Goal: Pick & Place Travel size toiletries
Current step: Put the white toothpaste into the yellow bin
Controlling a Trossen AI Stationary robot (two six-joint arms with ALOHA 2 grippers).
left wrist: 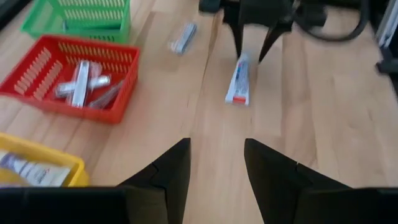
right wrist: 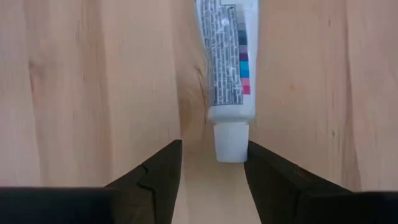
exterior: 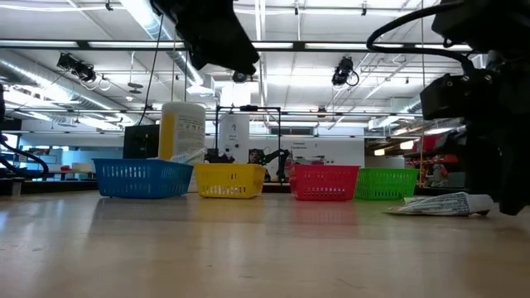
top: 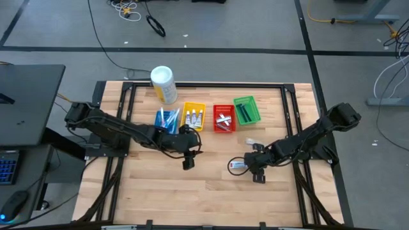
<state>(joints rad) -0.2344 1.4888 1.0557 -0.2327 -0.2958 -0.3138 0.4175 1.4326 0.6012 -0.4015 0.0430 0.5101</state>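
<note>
Four small baskets line the far side of the wooden table [top: 211, 191]: the blue basket [top: 167, 120] holds toothbrushes, the yellow basket [top: 194, 116] toothpaste tubes, the red basket [top: 223, 118] silvery items, the green basket [top: 246, 110] dark razors. A white-and-yellow canister [top: 163, 84] stands behind the blue one. The right gripper [top: 252, 165] hangs low with jaws parted around the cap end of a toothpaste tube [right wrist: 225, 68] lying flat on the boards, not clamping it. A small silvery item lies near the green basket. The left gripper [top: 188, 164], empty and part-open, hovers before the baskets. The near half of the table lies bare.
</note>
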